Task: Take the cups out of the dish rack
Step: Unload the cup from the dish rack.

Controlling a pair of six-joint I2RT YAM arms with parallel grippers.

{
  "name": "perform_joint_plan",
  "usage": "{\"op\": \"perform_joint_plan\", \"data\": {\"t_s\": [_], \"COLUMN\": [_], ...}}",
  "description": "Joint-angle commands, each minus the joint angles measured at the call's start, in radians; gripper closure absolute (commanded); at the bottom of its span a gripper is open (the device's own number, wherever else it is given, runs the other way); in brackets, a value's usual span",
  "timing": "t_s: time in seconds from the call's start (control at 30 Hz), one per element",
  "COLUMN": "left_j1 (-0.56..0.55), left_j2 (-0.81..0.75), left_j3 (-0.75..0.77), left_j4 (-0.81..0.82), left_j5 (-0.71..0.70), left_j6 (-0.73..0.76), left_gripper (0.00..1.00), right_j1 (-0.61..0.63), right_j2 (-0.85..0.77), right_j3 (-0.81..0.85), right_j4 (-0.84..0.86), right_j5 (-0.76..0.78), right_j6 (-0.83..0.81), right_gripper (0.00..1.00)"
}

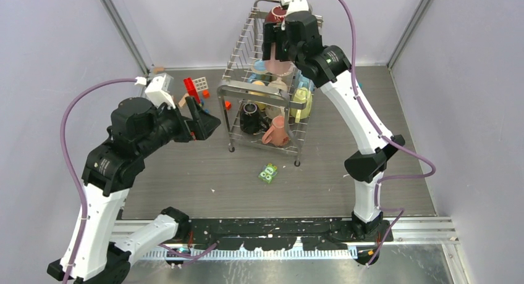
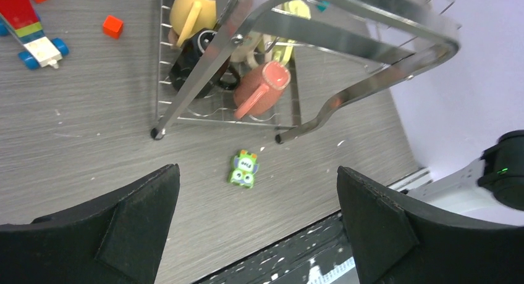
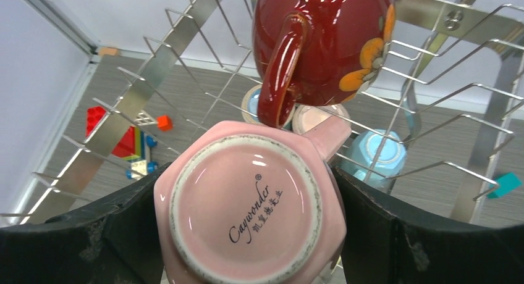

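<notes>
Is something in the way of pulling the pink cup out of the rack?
Nothing sits between the jaws and the pink cup; they hug its sides. But the handle of the red cup hangs right at its edge, and the rack's wire prongs stand on both sides, so it could bump them.

Glossy ceramic pink cup (image 3: pixel 247 216), glossy dark red cup (image 3: pixel 333 43), shiny metal dish rack (image 3: pixel 126 102), matt wood-grain table (image 2: pixel 92 111)

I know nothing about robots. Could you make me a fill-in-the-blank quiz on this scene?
In the rack, the right gripper straddles the pink mug, next to a dark red mug painted with an ___ flower.
The left gripper is open and holds ___.
The small packet on the table is ___.
Missing: orange; nothing; green.
</notes>
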Motion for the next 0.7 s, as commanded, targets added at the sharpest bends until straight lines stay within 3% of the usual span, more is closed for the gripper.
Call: {"op": "perform_joint_plan", "data": {"t_s": [0.0, 0.37, 0.67], "left_j1": [-0.003, -0.003, -0.003], "left_j2": [-0.013, 0.079, 0.154], "left_j3": [0.007, 0.071, 0.099], "left_j4": [0.135, 0.374, 0.645], "left_j5": [0.026, 0.121, 0.193], "left_j6": [-0.083, -0.238, -0.4], "left_gripper": [0.0, 0.0, 0.0], "right_j1": [0.002, 0.003, 0.003], "right_j2": [-0.107, -0.227, -0.351], "right_j3": [0.035, -0.01, -0.192], "right_j4": [0.112, 0.211, 0.379], "right_j5": [-0.059, -0.184, -0.295], "right_j6": [0.095, 0.308, 0.516], "right_gripper": [0.8, 0.83, 0.84]}}
